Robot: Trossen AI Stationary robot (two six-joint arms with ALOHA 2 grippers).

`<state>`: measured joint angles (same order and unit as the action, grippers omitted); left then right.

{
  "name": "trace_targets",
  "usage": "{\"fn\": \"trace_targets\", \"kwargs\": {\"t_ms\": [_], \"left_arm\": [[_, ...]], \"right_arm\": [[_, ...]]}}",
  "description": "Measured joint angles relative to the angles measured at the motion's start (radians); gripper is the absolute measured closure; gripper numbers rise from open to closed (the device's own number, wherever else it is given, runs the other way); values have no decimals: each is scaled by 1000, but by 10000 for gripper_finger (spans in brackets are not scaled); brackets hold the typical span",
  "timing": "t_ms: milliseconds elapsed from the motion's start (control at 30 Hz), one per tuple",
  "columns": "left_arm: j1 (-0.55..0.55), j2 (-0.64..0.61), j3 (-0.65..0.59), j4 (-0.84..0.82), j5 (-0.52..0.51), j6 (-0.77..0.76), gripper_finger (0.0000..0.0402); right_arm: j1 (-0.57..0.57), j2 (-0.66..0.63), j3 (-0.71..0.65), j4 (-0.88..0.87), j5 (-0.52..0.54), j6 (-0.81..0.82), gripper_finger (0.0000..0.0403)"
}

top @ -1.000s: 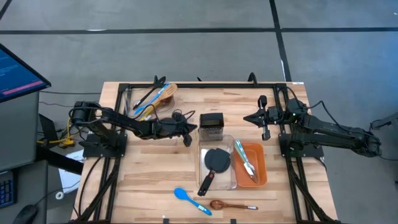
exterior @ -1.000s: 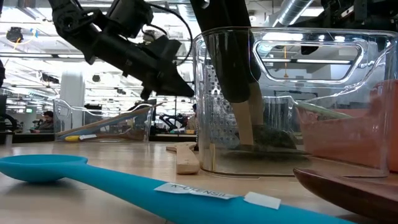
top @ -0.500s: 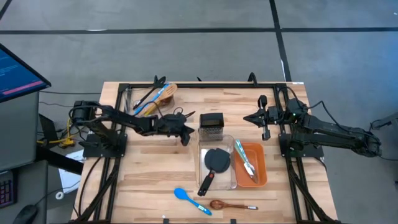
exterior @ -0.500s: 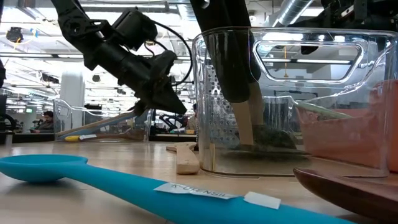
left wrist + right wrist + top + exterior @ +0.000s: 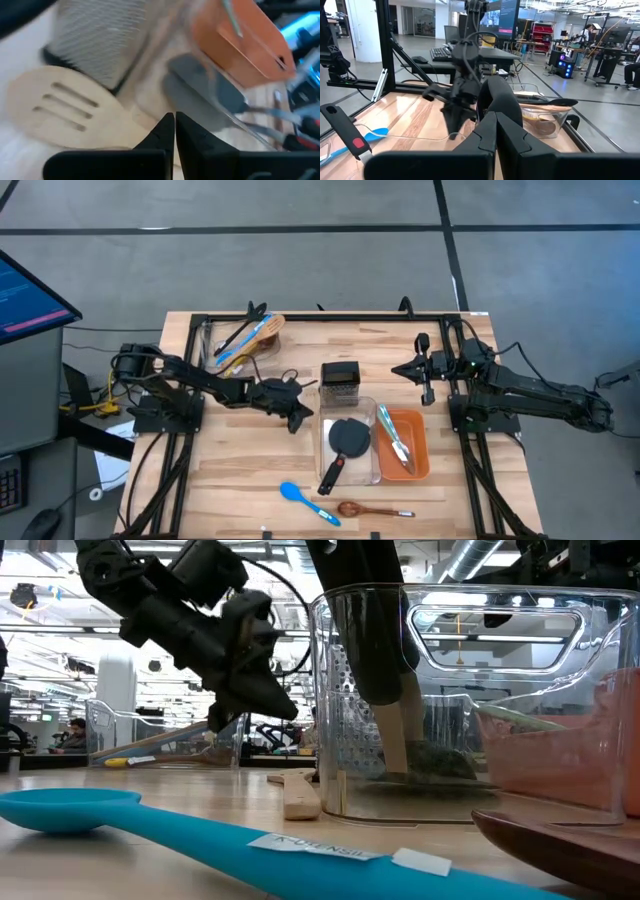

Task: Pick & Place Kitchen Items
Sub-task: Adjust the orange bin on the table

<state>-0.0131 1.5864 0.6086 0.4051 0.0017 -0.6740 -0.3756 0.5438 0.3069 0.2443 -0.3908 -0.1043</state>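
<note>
The steel box grater point(image 5: 340, 381) sits at the centre of the high view, just above the clear tub point(image 5: 371, 412). It is the bulkiest piece and looks the heaviest, rigid with slick, rasping walls. I would take it by the black top handle, not the toothed faces.

Inside the tub lies a pair of black flat-headed tongs, its handle poking out toward the lower left. It looks light and stiff, and the handle is the obvious place to pinch. In the orange tray point(image 5: 418, 452) to the right rest the metal tongs point(image 5: 393, 435): springy and slippery, probably best gripped across both arms near the hinge.

Low in the frame, the blue spoon point(image 5: 302, 499) and a brown wooden spoon point(image 5: 362, 508) lie flat on the table. Both are slim and light, and lifting them off the boards at mid-handle will be fiddly. A second clear bin point(image 5: 222, 345) at upper left holds several more utensils.

The slotted wooden spatula point(image 5: 65, 107) lies beside the grater, right in front of the left gripper point(image 5: 297, 415), whose fingers are pressed together on nothing, left of the tub. It looks light and rigid, easiest to grip at the neck or handle.

The right gripper point(image 5: 401, 370) waits at the upper right, its fingers together and empty too.
</note>
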Motion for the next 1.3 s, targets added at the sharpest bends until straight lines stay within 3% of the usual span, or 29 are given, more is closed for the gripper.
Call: {"fn": "trace_targets", "kwargs": {"t_ms": [367,633,900,1300], "left_arm": [[-47,-49,-1,64,-3,220,400],[-69,-278,-1,64,-11,359,400],[-178,-470,0,62,-17,472,400],[-321,-488,0,10,-17,546,400]], "right_arm": [[0,0,0,-2,0,0,403],[0,0,0,-4,0,0,403],[0,0,0,-4,0,0,403],[14,0,0,28,0,68,403]]}}
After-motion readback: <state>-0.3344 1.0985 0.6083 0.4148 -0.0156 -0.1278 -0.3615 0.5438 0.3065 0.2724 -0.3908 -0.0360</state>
